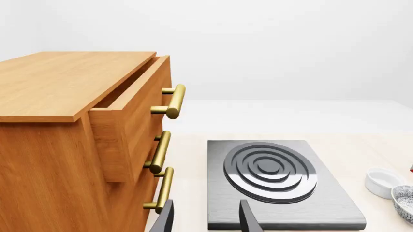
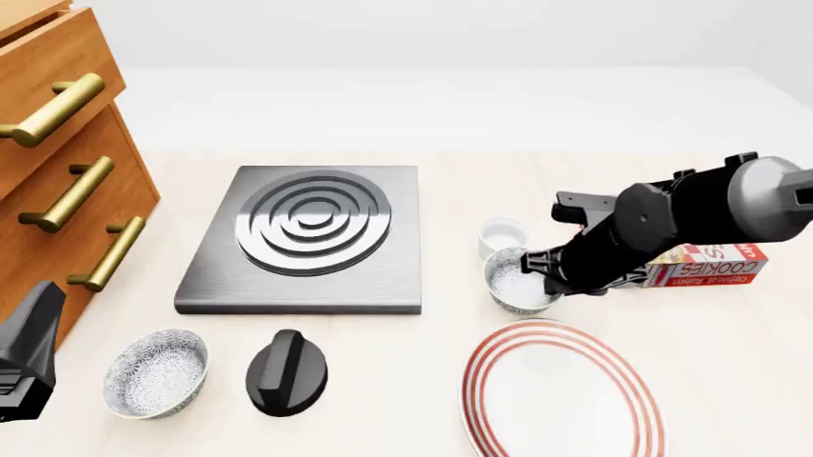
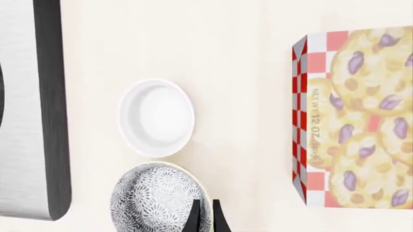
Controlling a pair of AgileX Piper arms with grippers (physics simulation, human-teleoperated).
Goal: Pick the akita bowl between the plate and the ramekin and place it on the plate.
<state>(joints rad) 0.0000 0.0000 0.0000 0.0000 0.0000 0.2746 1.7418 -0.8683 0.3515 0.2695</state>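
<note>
1. A simulated kitchen: a flat dark-grey stove slab with raised concentric burner rings [image 2: 311, 238] lies mid-table, a black round control knob [image 2: 287, 373] nearer the front edge.
2. A wooden drawer cabinet with brass bar handles [image 2: 57, 162] stands at the pale table's [image 2: 420, 381] left edge.
3. Tableware and a red-checked cardboard cookie box [image 2: 705, 266] sit toward the right edge.
4. Blank white surroundings and flat renders mark it as virtual.

The akita bowl [image 2: 519, 280] sits between the ramekin [image 2: 504, 234] behind it and the plate [image 2: 562, 392] in front, with a cookie box [image 2: 706, 266] to its right and a stove plate [image 2: 307, 237] to its left.
</note>
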